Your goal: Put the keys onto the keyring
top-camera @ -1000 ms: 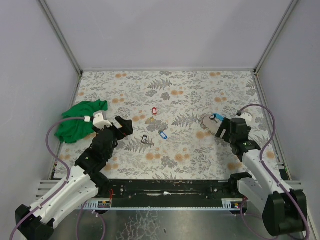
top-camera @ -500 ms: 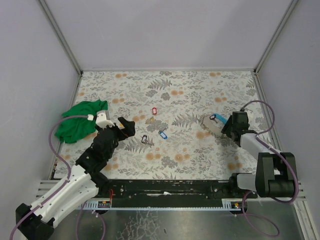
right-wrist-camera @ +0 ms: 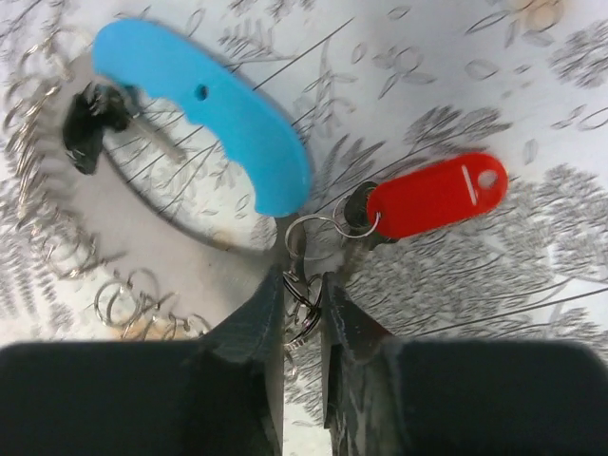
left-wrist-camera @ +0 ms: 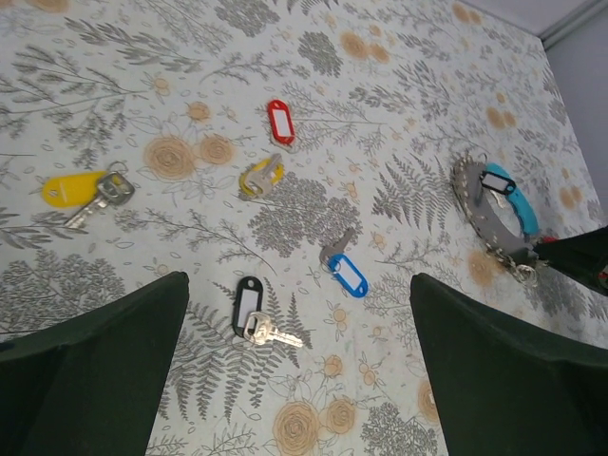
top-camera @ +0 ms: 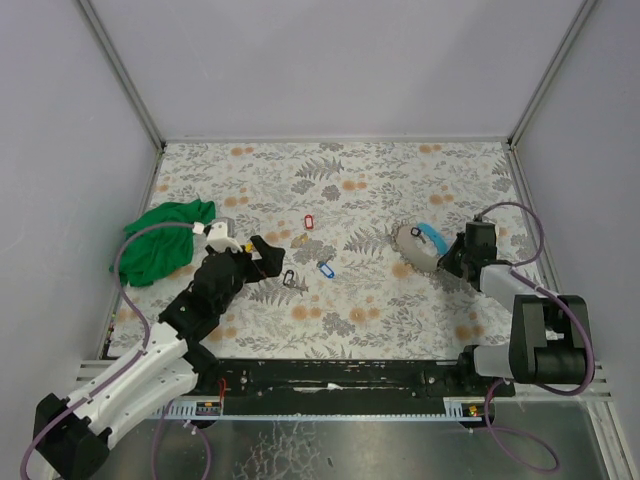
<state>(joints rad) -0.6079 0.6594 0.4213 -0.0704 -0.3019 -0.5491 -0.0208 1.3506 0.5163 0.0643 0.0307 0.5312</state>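
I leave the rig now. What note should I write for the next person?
Left gripper: open, empty.
Right gripper: pinching small rings of the keyring.
Done: red-tag key and black-tag key look hooked on it.
Left: loose red key, loose blue key, loose black key, yellow-tag key, small yellow key, all lying apart from the keyring.

The keyring (right-wrist-camera: 204,104), a broad grey crescent with a curved blue handle, lies flat on the right, its small rings pinched in my right gripper (right-wrist-camera: 304,290), just beside a red-tagged key (right-wrist-camera: 432,195). Mid-table lie the loose keys, well apart: red tag (left-wrist-camera: 279,122), blue tag (left-wrist-camera: 348,275), black tag (left-wrist-camera: 249,306), yellow tag (left-wrist-camera: 81,188).
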